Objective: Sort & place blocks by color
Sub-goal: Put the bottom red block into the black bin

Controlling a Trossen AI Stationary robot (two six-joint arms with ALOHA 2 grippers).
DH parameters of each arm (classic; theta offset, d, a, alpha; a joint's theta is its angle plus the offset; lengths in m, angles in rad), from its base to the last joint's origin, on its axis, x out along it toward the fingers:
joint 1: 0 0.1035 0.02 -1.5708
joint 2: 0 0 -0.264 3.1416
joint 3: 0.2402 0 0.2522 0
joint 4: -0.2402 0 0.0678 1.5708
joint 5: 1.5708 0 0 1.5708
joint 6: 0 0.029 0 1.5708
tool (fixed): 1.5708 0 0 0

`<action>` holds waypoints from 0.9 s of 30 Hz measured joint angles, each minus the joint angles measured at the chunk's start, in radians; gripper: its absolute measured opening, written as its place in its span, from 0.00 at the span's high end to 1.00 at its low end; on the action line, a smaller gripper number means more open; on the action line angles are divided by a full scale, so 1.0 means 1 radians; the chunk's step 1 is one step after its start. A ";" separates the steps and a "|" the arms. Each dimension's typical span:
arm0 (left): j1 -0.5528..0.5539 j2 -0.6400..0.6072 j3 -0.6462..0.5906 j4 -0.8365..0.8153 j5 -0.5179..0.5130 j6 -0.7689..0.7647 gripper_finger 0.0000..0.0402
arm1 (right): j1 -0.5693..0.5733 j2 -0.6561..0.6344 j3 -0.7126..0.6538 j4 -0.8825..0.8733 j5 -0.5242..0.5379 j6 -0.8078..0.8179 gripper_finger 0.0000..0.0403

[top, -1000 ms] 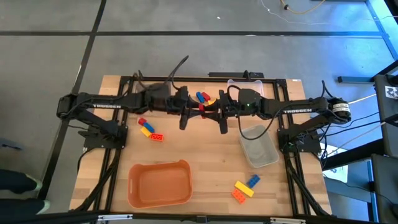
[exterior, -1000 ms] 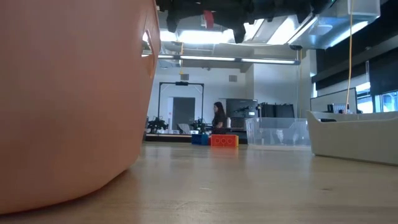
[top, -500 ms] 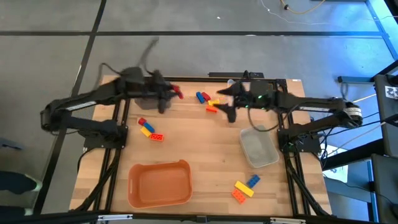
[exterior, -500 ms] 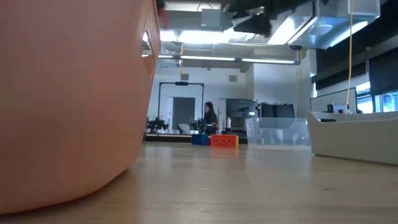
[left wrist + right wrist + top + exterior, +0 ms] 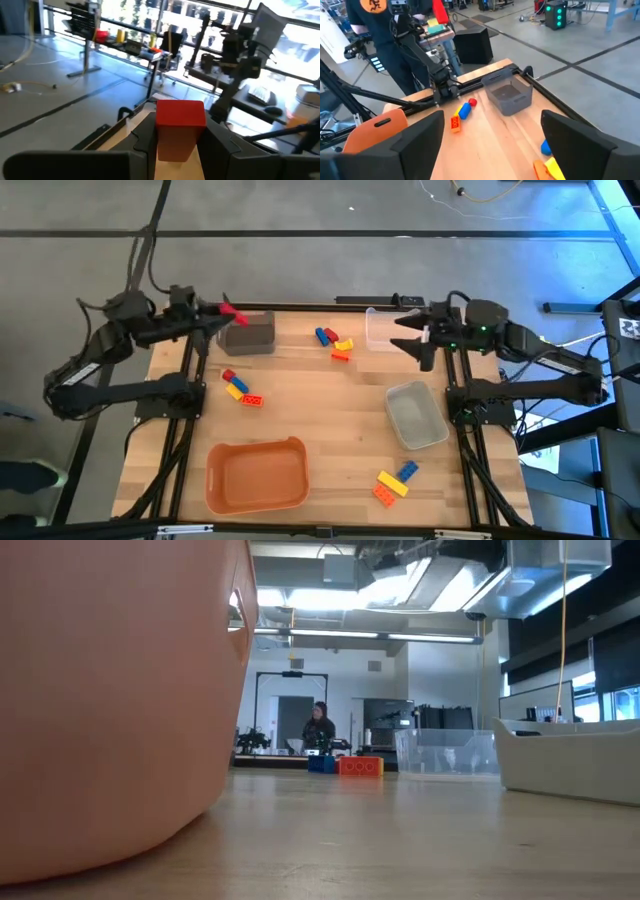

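Note:
My left gripper (image 5: 218, 316) is at the table's far left, high up beside the dark bin (image 5: 256, 335), and is shut on a red block (image 5: 180, 120). My right gripper (image 5: 413, 337) stands open and holds nothing at the far right, by a clear bin (image 5: 383, 328). Its fingers (image 5: 415, 137) are spread wide in the right wrist view. Loose blocks lie flat on the table in three clusters. One is blue, red, yellow and orange at far centre (image 5: 333, 342), one is left of centre (image 5: 240, 387), and one is near right (image 5: 395, 483). My left gripper pinches the red block between its two fingers, one on each of two opposite sides (image 5: 161, 142). The fingers lie about level and point toward the table's right. The block's far end (image 5: 228, 310) sticks out past the fingertips. It is lifted clear of the table.
An orange bin (image 5: 257, 475) sits at near centre and fills the left of the low view (image 5: 110, 690). Another clear bin (image 5: 417, 416) lies right of centre. Bare wood lies between the clusters. A person stands in the room beyond the table (image 5: 320, 725).
Both grippers were together over far centre at a red block. The left gripper has drawn back toward the table's left edge and up, carrying the red block. The right gripper has opened, let go and pulled back toward the right edge, also rising.

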 joint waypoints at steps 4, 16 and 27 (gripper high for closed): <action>0.000 0.058 0.000 0.056 -0.056 0.040 0.77 | -0.002 0.047 -0.002 0.027 0.071 -0.045 0.18; 0.095 0.354 -0.001 0.407 -0.147 0.061 0.77 | -0.081 0.141 -0.002 0.263 0.283 -0.028 0.18; 0.106 0.293 -0.001 0.243 -0.067 -0.035 0.77 | -0.086 0.122 -0.002 0.144 0.244 -0.056 0.18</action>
